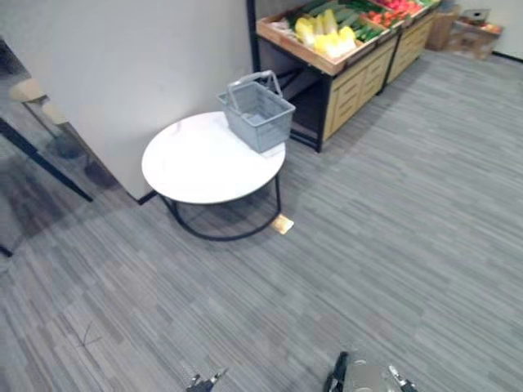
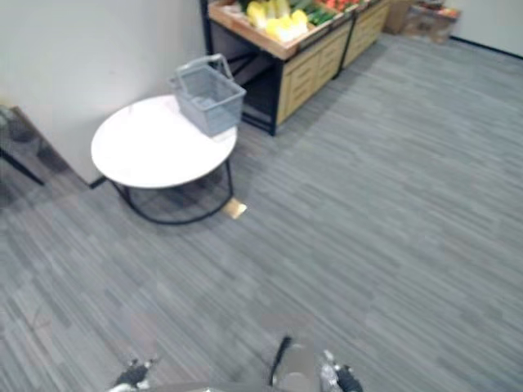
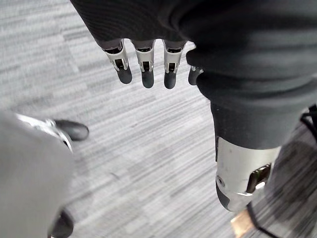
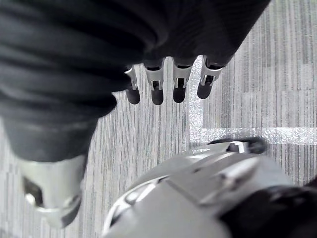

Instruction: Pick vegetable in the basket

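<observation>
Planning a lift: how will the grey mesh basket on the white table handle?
The grey mesh basket looks empty, probably light and stiff. It sits at the edge of the round white table; a push might tip it off.

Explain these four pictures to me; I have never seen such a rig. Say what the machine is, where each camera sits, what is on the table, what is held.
This is a two-legged humanoid robot. The two wide pictures come from twin cameras on its head, looking down at the floor. Ahead stands a round white table with a grey basket at its far edge; the basket looks empty. Behind is a wooden stand of yellow, green and red vegetables. The two close pictures come from cameras on the wrists: the left hand and the right hand hang over the floor, fingers relaxed, holding nothing.
</observation>
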You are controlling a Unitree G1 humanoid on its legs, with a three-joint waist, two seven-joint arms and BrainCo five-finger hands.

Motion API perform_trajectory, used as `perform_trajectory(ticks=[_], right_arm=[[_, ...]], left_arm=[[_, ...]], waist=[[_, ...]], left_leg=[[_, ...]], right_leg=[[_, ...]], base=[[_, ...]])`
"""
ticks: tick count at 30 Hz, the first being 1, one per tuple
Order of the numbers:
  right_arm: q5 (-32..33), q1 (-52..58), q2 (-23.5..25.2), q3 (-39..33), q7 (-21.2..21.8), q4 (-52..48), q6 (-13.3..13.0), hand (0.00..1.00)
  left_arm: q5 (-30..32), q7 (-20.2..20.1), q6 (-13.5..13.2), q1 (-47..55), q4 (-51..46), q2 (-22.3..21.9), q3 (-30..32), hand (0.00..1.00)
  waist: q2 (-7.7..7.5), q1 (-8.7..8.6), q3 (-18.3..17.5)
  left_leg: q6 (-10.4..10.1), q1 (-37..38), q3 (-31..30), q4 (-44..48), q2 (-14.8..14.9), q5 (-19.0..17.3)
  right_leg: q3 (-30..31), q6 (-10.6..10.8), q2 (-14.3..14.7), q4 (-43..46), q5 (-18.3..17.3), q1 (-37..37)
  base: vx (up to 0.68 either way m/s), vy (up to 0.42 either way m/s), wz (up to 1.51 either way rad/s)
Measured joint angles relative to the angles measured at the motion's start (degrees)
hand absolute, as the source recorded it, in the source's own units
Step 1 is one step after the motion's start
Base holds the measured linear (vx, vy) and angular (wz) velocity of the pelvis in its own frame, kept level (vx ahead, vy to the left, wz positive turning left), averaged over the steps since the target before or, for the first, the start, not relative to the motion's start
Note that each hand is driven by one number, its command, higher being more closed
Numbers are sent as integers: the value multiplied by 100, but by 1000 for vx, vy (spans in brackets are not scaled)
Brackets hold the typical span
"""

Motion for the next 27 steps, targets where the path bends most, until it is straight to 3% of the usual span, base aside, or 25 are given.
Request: perform_trajectory(ticks=[2,3,4,5,6,7,8,10,11,13,14,15,17,18,20,21,22,23,24,25,27], right_arm=[[9,66,9,29,-14,-131,-1,0],[23,93,22,50,-25,-159,-4,0],[20,132,17,56,-24,-161,-1,0],[20,126,-27,63,-29,-187,-2,0],[13,90,-24,64,-26,-241,-7,0],[19,99,-24,39,-20,-255,-14,0],[14,108,-41,16,-19,-288,-5,0],[-2,180,-43,-81,-6,-336,9,0],[-33,211,-61,-109,-5,-337,12,0],[-31,172,-128,-43,-7,-341,12,0],[-29,152,-141,-26,-8,-347,10,0],[-26,88,-153,105,-16,-366,2,0],[-15,-29,-147,232,-28,-376,2,0],[0,-131,-139,340,-33,-375,2,0],[22,-212,-78,312,-31,-374,-2,0],[22,-229,-26,296,-35,-376,-3,0],[22,-222,22,318,-35,-413,-15,0],[22,-197,32,352,-37,-454,-18,0],[22,-112,16,476,-43,-559,-28,0],[21,-27,142,630,-45,-540,-15,0],[21,-47,304,737,-32,-512,-11,0]], left_arm=[[17,4,0,-14,-19,-132,212,0],[48,9,5,-56,-12,-169,358,0],[51,8,4,-88,7,-198,478,0],[53,7,6,-152,33,-303,579,0],[65,-22,-31,-188,-25,-381,679,0],[62,-15,-33,-177,-47,-440,857,0],[62,-8,-30,-159,-46,-479,934,0],[62,-11,-29,-147,-96,-538,1044,0],[56,-12,-22,-143,-207,-540,1042,0],[14,1,-27,-127,-273,-503,1050,0],[-7,7,-27,-111,-288,-486,1056,0],[-31,16,-42,-64,-311,-471,1063,0],[-52,40,-55,-62,-318,-444,1063,0],[-55,57,-62,-60,-313,-417,1039,0],[-104,78,-104,-49,-301,-422,983,0],[-209,108,-147,-14,-305,-426,931,0],[-238,124,-160,6,-308,-441,931,0],[-244,131,-166,35,-311,-458,940,0],[-271,143,-178,83,-308,-553,980,0],[-273,139,-190,99,-364,-362,993,0],[-272,186,-231,131,-420,-278,993,0]], waist=[[59,14,14],[71,6,17],[95,12,5],[210,26,-2],[237,48,1],[275,36,-20],[304,33,-39],[415,20,-101],[378,19,-88],[373,43,-79],[348,56,-66],[322,74,-63],[318,92,-62],[307,131,-58],[289,224,-48],[279,250,-48],[264,262,-52],[275,266,-59],[367,283,-121],[84,214,-248],[-188,246,-367]], left_leg=[[-254,153,-28,8,219,-276],[-478,352,-96,14,441,-522],[-394,496,-90,6,580,-663],[-267,541,-96,55,710,-681],[-323,540,-38,241,780,-349],[-387,567,-58,510,884,15],[-373,555,-80,728,953,202],[-445,34,-245,2065,1270,761],[-704,-719,-651,3638,1457,1416],[-833,-1474,-499,5266,1525,1497],[-816,-1621,-312,5570,1532,1475],[-650,-1952,157,5957,1549,1305],[-573,-2333,481,5931,1538,1043],[-460,-2693,744,5540,1488,738],[-381,-2820,1088,4583,1470,583],[-231,-2776,1323,3501,1408,661],[95,-2608,1542,2217,1301,1072],[161,-2543,1602,1689,1265,1331],[335,-2548,1598,1185,1250,1935],[371,-2539,1735,1269,969,1643],[334,-2561,1803,1232,686,1399]], right_leg=[[326,36,135,-1005,384,-113],[804,177,195,-1542,961,-222],[787,230,288,-1223,1294,-249],[748,106,378,-843,990,-361],[770,-77,401,-256,519,-536],[718,-124,432,42,171,-438],[669,-155,473,79,22,-327],[442,-216,562,-43,-262,164],[229,-298,587,-319,-343,659],[102,-325,609,-776,-358,1306],[97,-311,610,-941,-349,1531],[74,-245,613,-1366,-307,2042],[24,-183,621,-1736,-272,2442],[-2,-78,623,-2089,-203,2752],[-12,18,596,-2330,-145,3048],[-65,55,549,-2449,-138,3277],[-143,230,464,-2509,-183,3467],[-143,369,437,-2510,-253,3552],[-119,674,438,-2471,-416,3710],[-43,646,170,-2475,-422,3774],[226,508,112,-2507,-375,3659]], base=[[429,-318,11],[524,-382,20],[544,-375,24],[589,-362,9],[585,-379,4],[592,-395,-3],[576,-403,9],[602,-356,32],[505,-240,43],[413,-131,31],[505,-103,10],[450,-42,0],[344,18,3],[327,100,-2],[378,151,-8],[386,237,-9],[394,270,-11],[394,334,-12],[388,322,19],[369,311,30],[353,236,19]])
